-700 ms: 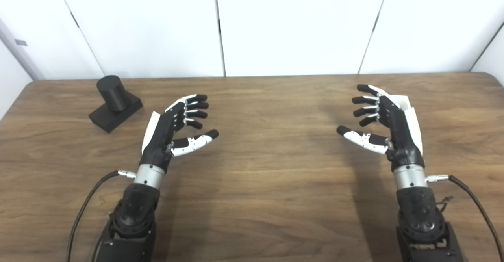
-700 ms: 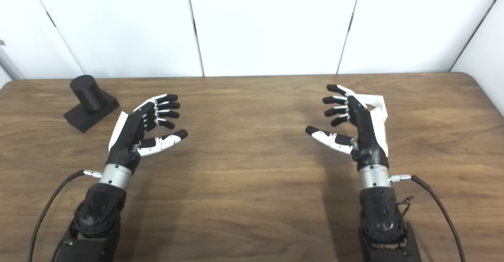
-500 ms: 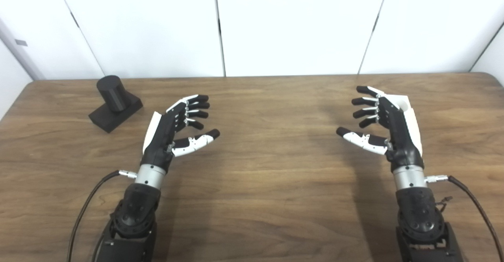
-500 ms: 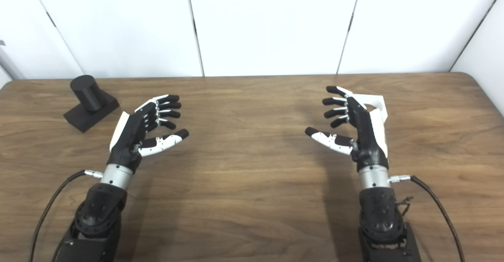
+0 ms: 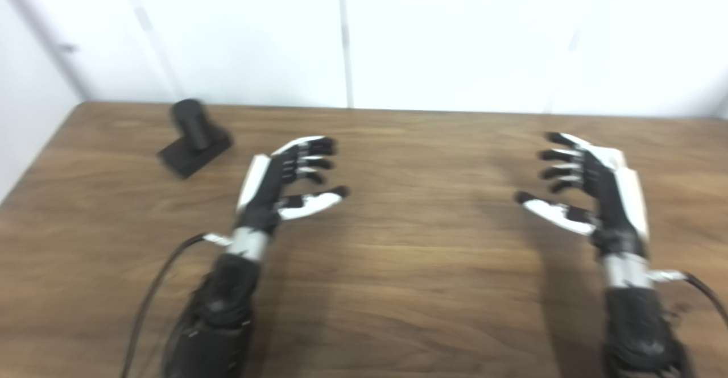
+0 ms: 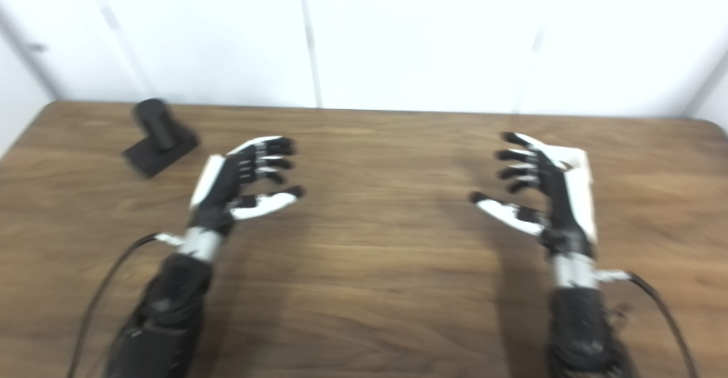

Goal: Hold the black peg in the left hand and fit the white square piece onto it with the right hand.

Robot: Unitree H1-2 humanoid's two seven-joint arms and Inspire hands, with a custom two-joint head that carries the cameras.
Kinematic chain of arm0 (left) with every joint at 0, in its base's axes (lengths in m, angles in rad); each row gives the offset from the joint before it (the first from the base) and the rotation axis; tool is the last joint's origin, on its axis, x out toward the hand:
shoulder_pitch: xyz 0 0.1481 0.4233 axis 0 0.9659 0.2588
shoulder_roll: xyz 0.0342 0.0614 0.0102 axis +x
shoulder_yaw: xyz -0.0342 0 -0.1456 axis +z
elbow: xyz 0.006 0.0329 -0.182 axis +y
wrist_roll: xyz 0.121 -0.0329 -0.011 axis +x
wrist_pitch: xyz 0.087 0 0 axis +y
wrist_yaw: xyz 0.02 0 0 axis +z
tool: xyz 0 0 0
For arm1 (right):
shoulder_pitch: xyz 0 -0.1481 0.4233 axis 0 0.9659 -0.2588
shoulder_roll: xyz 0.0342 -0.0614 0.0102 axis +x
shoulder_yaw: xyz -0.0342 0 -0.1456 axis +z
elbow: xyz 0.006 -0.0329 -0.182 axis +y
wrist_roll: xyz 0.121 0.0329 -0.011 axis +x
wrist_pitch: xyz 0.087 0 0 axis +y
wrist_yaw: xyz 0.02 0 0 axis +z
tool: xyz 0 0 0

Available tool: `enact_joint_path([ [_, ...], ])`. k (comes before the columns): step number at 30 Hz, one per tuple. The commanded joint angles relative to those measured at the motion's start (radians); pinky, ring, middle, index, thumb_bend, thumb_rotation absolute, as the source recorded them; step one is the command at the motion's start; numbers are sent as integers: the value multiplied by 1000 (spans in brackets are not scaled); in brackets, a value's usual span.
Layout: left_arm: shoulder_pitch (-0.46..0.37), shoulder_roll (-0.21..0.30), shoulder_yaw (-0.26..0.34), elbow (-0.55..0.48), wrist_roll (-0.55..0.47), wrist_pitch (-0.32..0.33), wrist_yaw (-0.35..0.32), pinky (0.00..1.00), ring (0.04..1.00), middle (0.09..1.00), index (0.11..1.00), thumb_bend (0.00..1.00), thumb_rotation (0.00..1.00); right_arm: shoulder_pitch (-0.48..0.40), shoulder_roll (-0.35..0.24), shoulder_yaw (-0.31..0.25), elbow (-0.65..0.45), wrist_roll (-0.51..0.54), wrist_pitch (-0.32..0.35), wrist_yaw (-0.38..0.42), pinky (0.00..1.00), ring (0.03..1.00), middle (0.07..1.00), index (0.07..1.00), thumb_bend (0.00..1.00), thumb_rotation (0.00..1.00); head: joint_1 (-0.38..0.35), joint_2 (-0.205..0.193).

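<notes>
We see both hands, left (image 5: 273, 187) and right (image 5: 591, 196), fingers spread wide, empty, above the bench (image 5: 421, 287); black peg (image 5: 195, 145) far-left.

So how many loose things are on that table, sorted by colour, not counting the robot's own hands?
Black: 1, the black peg on its block base, far left.
White: 1, the white square piece, mostly hidden behind the right hand.
Total: 2, both on the wooden table.

Peg (image 5: 194, 137) far left, behind left robot hand (image 5: 282, 183)
</notes>
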State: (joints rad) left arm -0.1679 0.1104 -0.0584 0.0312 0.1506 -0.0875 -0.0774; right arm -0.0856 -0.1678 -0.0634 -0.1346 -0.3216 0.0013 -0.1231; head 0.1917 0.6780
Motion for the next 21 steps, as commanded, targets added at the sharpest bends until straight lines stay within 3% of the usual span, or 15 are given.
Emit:
enact_joint_path([
  [1,-31,-9,-7,-27,8,-16,14,559,695,740,710,692,0,-20,-21,-9,-25,13,-50,-1,466,587,690,782,583,0,29,-5],
  [4,-33,-19,-12,-24,16,-20,17,559,706,745,711,686,0,-18,-32,-12,-22,17,-59,-2,464,584,691,775,576,0,57,-9],
  [10,-36,-32,0,-20,28,-42,54,557,694,725,672,659,8,-12,-22,-13,-63,27,-7,5,467,592,701,773,569,0,59,-14],
  [16,-33,-29,-6,-19,24,-37,49,569,693,718,667,693,62,-10,-19,-10,-85,17,21,12,476,593,704,773,572,0,58,-15],
  [21,-32,-31,-13,-35,33,-23,53,556,693,726,680,681,37,-12,-20,-14,-86,18,22,11,468,588,697,762,575,0,58,-22],
])
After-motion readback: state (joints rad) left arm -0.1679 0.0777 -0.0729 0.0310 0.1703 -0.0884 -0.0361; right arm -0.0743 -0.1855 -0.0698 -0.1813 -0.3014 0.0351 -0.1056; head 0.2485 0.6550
